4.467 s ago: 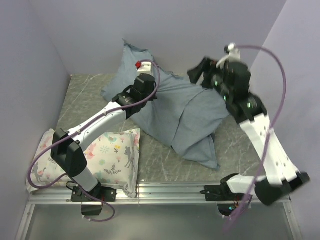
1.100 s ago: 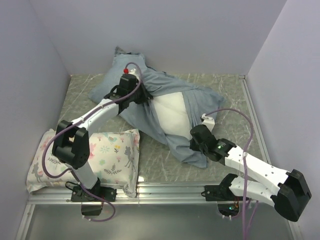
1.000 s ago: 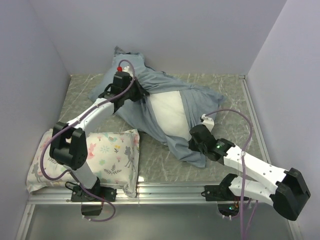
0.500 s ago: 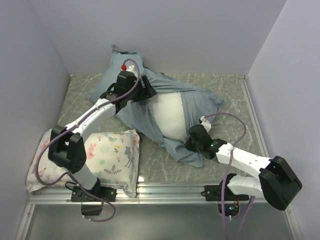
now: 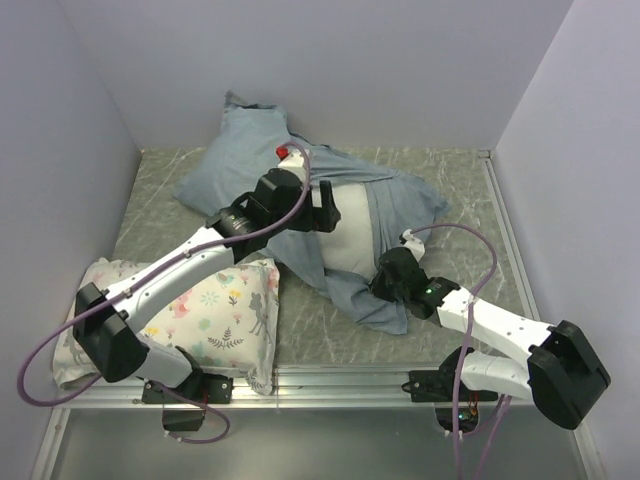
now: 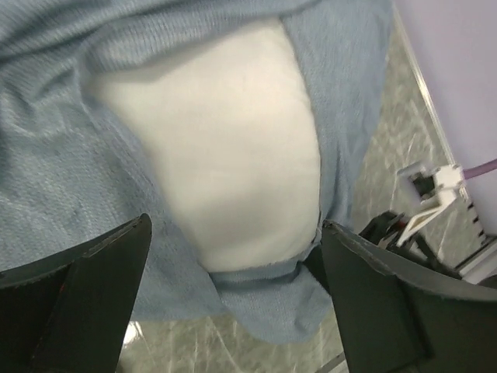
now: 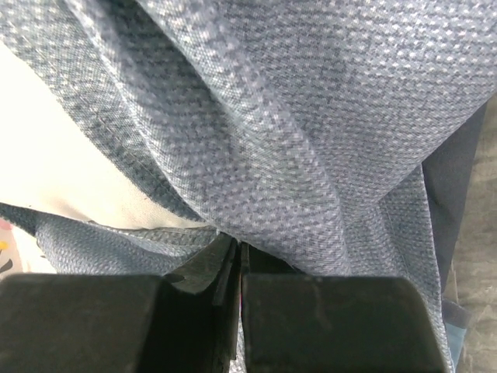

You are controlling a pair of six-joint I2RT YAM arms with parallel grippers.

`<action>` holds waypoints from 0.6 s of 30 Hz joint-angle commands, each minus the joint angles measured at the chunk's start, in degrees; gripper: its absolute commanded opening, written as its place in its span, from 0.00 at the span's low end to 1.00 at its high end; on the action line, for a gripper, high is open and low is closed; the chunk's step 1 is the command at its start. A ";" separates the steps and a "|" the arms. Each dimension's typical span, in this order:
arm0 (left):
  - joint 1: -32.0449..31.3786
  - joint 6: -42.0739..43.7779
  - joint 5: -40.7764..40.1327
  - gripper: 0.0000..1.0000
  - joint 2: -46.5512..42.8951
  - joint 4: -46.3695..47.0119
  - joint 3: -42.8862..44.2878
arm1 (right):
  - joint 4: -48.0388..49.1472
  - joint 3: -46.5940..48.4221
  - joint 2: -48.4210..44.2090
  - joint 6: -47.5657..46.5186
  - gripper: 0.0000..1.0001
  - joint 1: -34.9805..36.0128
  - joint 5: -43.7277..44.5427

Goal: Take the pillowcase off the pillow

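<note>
The blue-grey pillowcase (image 5: 240,170) lies crumpled from the back left to the middle right of the table, its opening spread apart. The white pillow (image 5: 352,245) shows bare through that opening. My left gripper (image 5: 328,212) hovers open above the bare pillow (image 6: 233,148), holding nothing, with its fingers (image 6: 93,295) wide on either side. My right gripper (image 5: 383,285) is shut on the pillowcase at its near hem, by the pillow's front end. In the right wrist view the jaws (image 7: 239,247) pinch woven blue fabric (image 7: 311,116), with a sliver of the pillow (image 7: 46,171) at the left.
A smaller floral-print pillow (image 5: 220,305) lies at the front left, under the left arm. Lilac walls close in the left, back and right sides. A metal rail (image 5: 330,378) runs along the near edge. Marbled tabletop (image 5: 320,325) shows in front of the pillowcase.
My left gripper has let go of the pillowcase, opened wide and swung right and nearer, over the bare pillow. The right gripper has come down and nearer, and shut at the near hem.
</note>
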 commanded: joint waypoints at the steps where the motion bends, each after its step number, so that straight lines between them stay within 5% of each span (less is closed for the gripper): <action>1: -0.42 2.43 3.50 0.97 2.87 -1.78 0.49 | -0.71 1.34 -2.08 -0.14 0.02 -0.24 1.23; 9: -3.57 5.95 7.37 0.99 11.93 -3.90 6.47 | -1.59 1.25 -1.83 -0.41 0.02 -0.51 2.82; 18: -8.76 7.62 -3.33 0.99 21.07 -10.39 12.09 | -0.80 -0.16 -3.32 1.35 0.02 -0.51 3.79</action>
